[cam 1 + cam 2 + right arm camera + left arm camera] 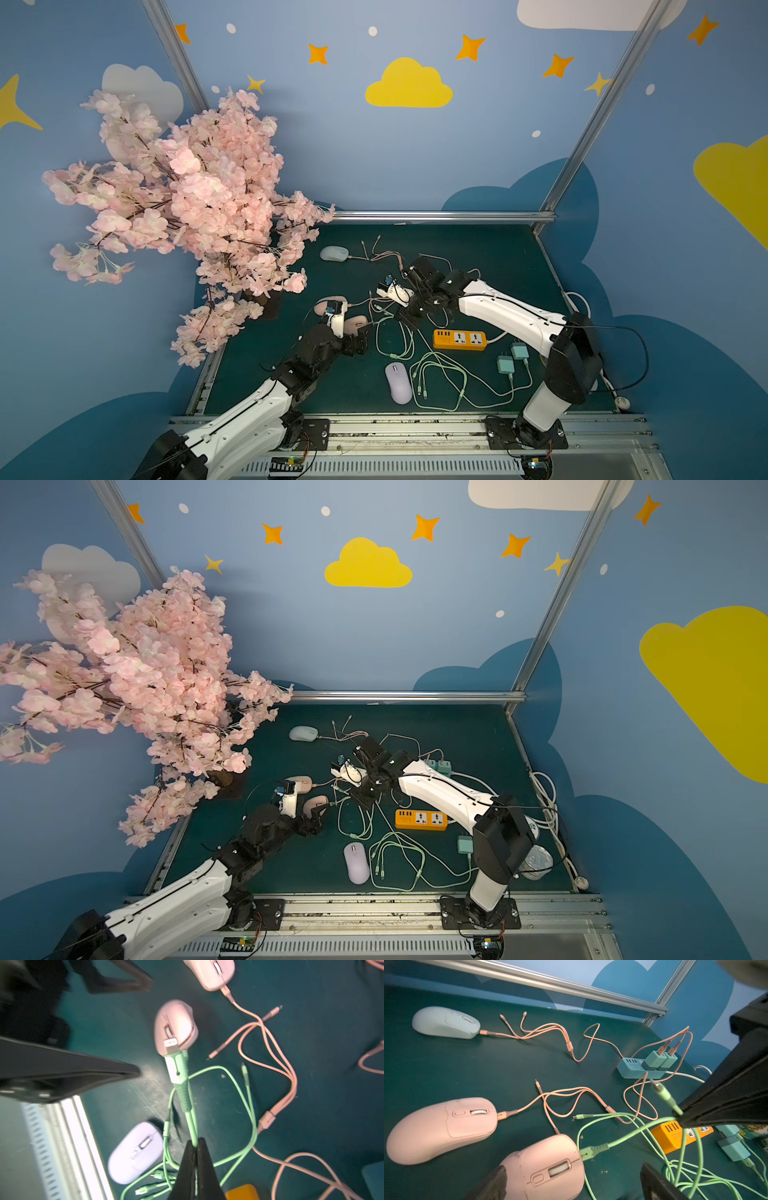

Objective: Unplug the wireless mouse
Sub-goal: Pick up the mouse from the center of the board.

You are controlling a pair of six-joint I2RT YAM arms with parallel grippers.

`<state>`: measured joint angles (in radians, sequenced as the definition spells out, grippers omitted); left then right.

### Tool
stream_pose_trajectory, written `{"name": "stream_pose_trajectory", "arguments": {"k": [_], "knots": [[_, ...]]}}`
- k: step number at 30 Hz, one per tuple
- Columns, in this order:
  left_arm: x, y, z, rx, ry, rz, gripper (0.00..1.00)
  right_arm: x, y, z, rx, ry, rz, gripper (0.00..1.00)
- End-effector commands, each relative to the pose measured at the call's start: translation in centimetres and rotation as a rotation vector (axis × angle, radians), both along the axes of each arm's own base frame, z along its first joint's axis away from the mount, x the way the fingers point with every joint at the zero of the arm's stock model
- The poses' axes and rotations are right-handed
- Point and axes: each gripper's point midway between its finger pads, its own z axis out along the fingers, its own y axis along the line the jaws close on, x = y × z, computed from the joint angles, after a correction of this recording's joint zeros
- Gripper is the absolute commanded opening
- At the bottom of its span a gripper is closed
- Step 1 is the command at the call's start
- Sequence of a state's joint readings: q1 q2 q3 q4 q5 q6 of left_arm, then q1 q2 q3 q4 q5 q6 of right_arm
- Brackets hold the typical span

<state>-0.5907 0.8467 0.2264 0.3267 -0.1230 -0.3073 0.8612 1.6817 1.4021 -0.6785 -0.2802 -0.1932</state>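
1. The table (478,249), dark green on top, is strewn with several mice and tangled cables. The work is confined to its middle, where both arms can reach.
2. The right gripper (195,1145) is clamped on the green cable (633,1132), which is lifted off the surface. The strand is judged to be held there so that a pull can be carried along it to the plug.
3. The left gripper (573,1166) is spread wide and nothing is held in it. Its 2 fingers are set either side of the pink mouse (546,1167): 1 is against or just beside its flank (which cannot be told), the other is well apart. This placing is judged to be for bracing the body while the cable is drawn.
4. The orange power strip (459,340) is laid near the right arm, with green loops between it and the mouse. Whether the cable is fed from it cannot be told.
5. The pink mouse is laid flat on the table, near a second pink mouse (440,1128), with its front turned toward the right gripper.
6. The green plug (591,1151) appears seated in the mouse's front, so the unplugging is judged not yet done.
7. A free connector (661,1091) is left sticking out past the right fingertips and is taken for a spare branch end.
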Motion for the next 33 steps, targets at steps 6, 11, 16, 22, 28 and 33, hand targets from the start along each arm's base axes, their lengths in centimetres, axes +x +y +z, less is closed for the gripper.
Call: {"name": "stream_pose_trajectory", "arguments": {"k": [6,11,16,22,28,33], "knots": [[-0.5,-0.9,0.3,0.162,-0.151,-0.148,0.99,-1.7,1.5,6.2,0.222,0.097,0.011,0.0],[-1.4,-1.8,1.2,0.163,-0.227,-0.231,0.97,-2.5,1.5,8.6,0.27,0.125,0.016,0.0],[-3.1,-3.0,2.5,0.116,-0.34,-0.342,0.96,-3.3,0.9,11.1,0.323,0.109,0.024,0.0],[-5.8,-5.3,3.5,0.064,-0.409,-0.539,0.96,-4.4,0.1,13.7,0.362,0.097,0.047,0.0],[-7.1,-7.0,3.3,0.068,-0.426,-0.658,0.95,-5.6,-0.4,16.2,0.409,0.093,0.084,0.0],[-7.2,-7.1,3.3,0.072,-0.438,-0.661,0.95,-6.6,-0.4,18.3,0.459,0.105,0.124,0.0]]}}
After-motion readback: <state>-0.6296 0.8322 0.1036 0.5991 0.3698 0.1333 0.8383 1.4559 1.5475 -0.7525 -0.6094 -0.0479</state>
